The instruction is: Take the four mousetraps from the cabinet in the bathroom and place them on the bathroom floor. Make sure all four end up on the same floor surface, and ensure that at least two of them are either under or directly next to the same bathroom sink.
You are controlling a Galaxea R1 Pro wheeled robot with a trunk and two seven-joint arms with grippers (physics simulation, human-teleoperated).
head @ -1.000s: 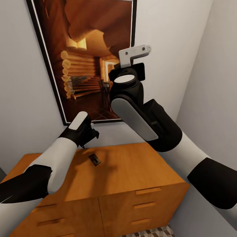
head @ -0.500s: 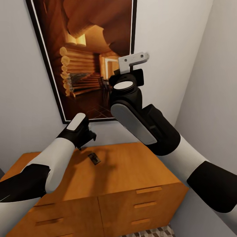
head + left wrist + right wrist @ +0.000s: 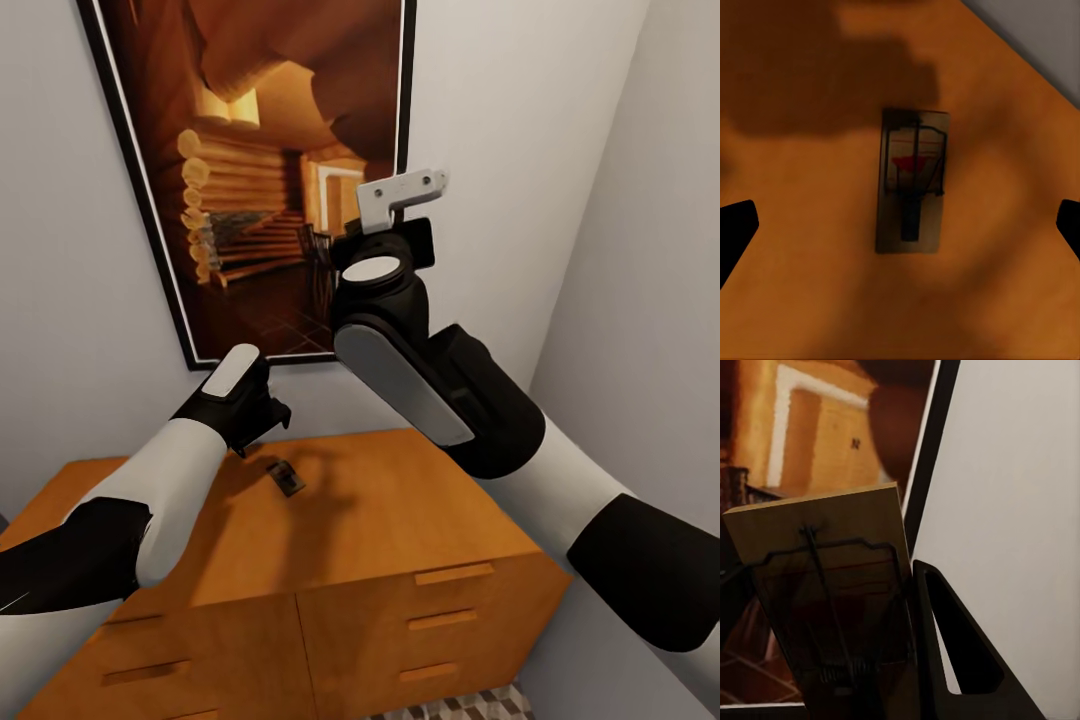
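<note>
Fingers (image 3: 735,225) of the left gripper (image 3: 262,428) stand wide apart, their dark tips showing at the two sides of the left wrist view with nothing between them but the wood below. Straight under that gripper lies a small flat dark brown wooden mousetrap (image 3: 910,181) with thin wire parts and a spot of red near its middle — it rests flat on the top of the low orange-brown wooden cabinet (image 3: 420,520), toward the back edge and left of centre, close to the grey wall. In the head view the same trap (image 3: 286,476) sits just below and in front of the left gripper, not touched by it.

The right arm is raised well above the cabinet, in front of a large black-framed picture of a log-cabin interior (image 3: 250,170) on the wall. Its black fingers (image 3: 945,652) are clamped on a second mousetrap (image 3: 832,585), a wooden board with a wire bar and spring, held upright — one finger presses against the board's edge. A strip of cube-patterned tiled floor (image 3: 470,706) shows at the cabinet's foot.
</note>
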